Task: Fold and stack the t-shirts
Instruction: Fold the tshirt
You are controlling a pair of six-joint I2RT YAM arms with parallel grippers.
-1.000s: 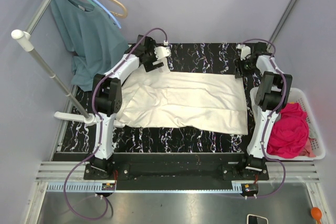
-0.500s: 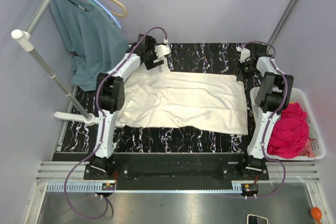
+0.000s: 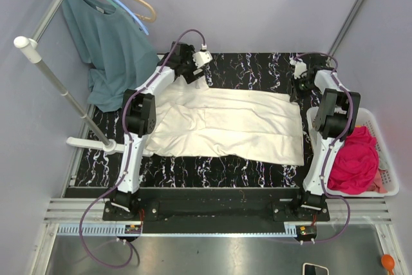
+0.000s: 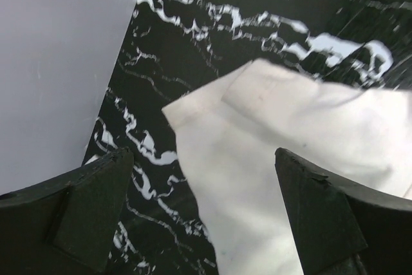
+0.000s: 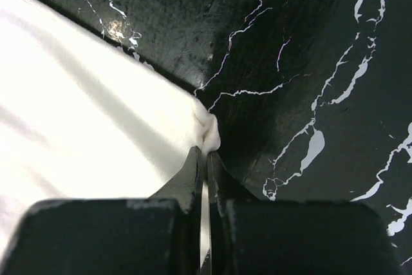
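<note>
A cream t-shirt [image 3: 225, 123] lies spread flat on the black marble table [image 3: 257, 69]. My left gripper [image 3: 196, 72] hovers open over the shirt's far left corner [image 4: 212, 104], one finger [image 4: 96, 204] on either side and nothing between them. My right gripper [image 3: 297, 88] is shut on the far right corner of the cream t-shirt [image 5: 96, 107], with a small bunch of cloth pinched at its tips [image 5: 207, 152]. The magenta-pink t-shirt [image 3: 354, 159] lies crumpled in a white basket [image 3: 389, 159] at the right.
A teal shirt [image 3: 106, 43] hangs on hangers from a rack [image 3: 58, 88] at the far left. Grey walls close in behind and beside the table. A phone [image 3: 314, 268] and an orange object [image 3: 388, 262] lie on the floor in front.
The right gripper has shut on the cream shirt's far right corner. The left gripper has moved a little towards the far edge and stays open.
</note>
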